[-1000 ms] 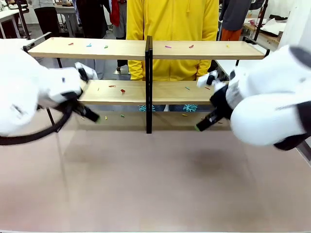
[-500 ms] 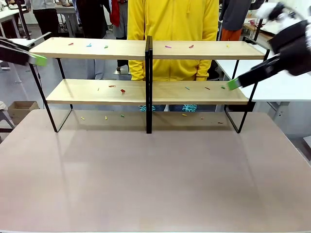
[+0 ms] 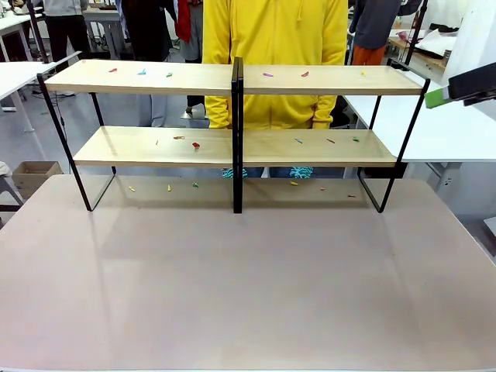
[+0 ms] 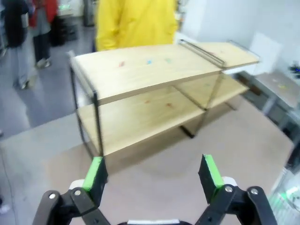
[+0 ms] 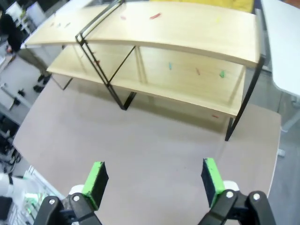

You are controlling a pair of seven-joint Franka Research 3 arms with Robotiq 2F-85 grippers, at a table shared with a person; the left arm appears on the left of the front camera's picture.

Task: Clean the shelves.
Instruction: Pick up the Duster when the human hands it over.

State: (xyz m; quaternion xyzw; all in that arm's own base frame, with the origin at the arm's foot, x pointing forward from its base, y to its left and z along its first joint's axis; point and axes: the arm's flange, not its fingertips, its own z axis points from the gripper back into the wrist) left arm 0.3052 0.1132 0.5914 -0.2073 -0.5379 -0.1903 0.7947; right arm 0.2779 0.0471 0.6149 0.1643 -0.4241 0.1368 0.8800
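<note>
Shelves [image 3: 263, 146] stand at the table's [image 3: 248, 287] far side, coloured scraps [image 3: 195, 145] on both boards. Left gripper [image 4: 152, 174] and right gripper [image 5: 152, 180] hover nearer, jaws spread, holding nothing.

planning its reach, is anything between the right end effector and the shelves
Nothing visible does. Only brown tabletop lies between the open right end effector and the two-tier light wooden shelves with a thin black metal frame.

Yellow-topped person [image 3: 275, 31]; cardboard box [image 3: 35, 174] on floor
</note>
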